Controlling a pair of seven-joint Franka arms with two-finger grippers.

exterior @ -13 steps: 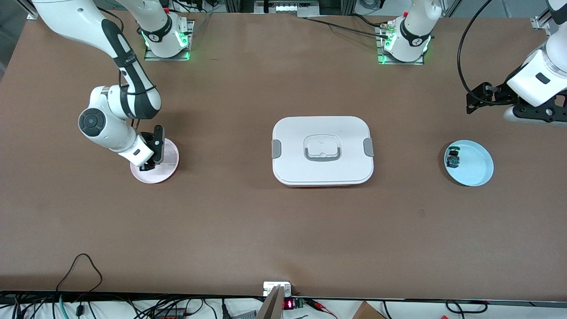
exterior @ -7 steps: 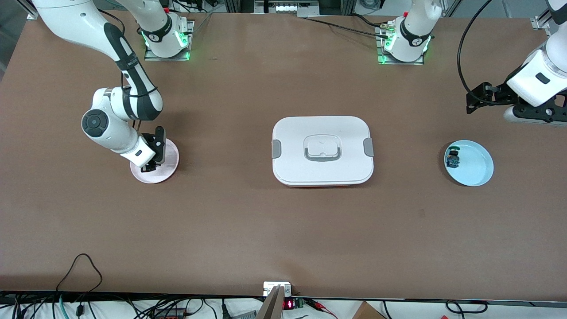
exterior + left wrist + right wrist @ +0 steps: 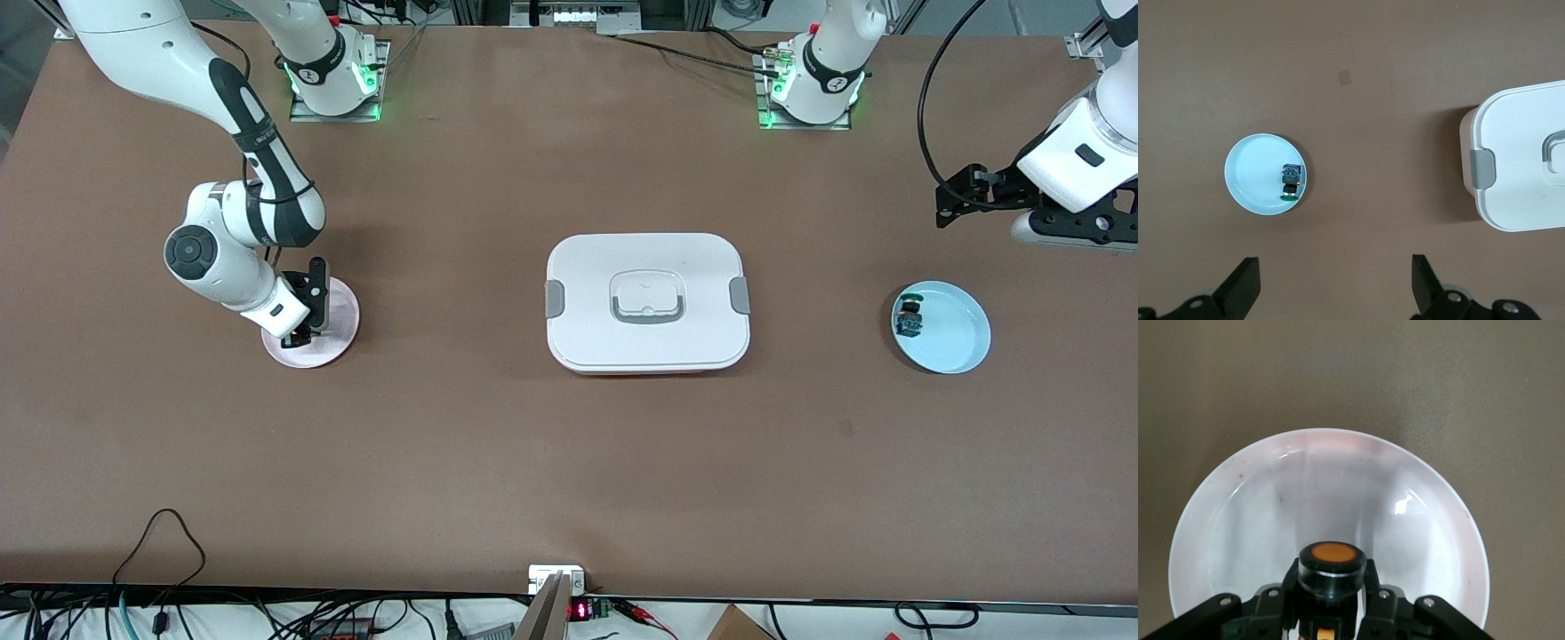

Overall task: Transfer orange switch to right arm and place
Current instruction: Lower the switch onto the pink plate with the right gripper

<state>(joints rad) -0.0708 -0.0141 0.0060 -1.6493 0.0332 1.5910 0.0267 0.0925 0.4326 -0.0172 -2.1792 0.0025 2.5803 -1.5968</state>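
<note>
Front view: the right arm (image 3: 258, 160) reaches down from its base to the pink plate (image 3: 342, 307) at its end of the table. The right gripper (image 3: 300, 336) hangs low over that plate, at about the plate's middle. The orange switch cannot be made out here; the gripper body hides it. A white lidded box (image 3: 647, 302) sits mid-table. Toward the left arm's end lies a pale blue plate (image 3: 956, 342) with a small blue-and-green component (image 3: 909, 317) on it. The left gripper (image 3: 965, 197) waits raised over bare table near that plate.

Left wrist view: the left gripper's two black fingers (image 3: 1241, 288) stand wide apart, holding nothing. The blue plate (image 3: 1248, 175) and its component (image 3: 1291, 180) lie well apart from them.

Right wrist view: the orange switch (image 3: 1332, 568) sits clamped between the right gripper's fingers (image 3: 1275, 607), button face turned toward the wrist camera, long axis in line with the gripper. The pink plate (image 3: 1405, 520) lies directly beneath it, so the switch is over the plate. Contact with the plate cannot be told.

Judgement: the handover looks done; placement hinges on a short straight descent, then release.
</note>
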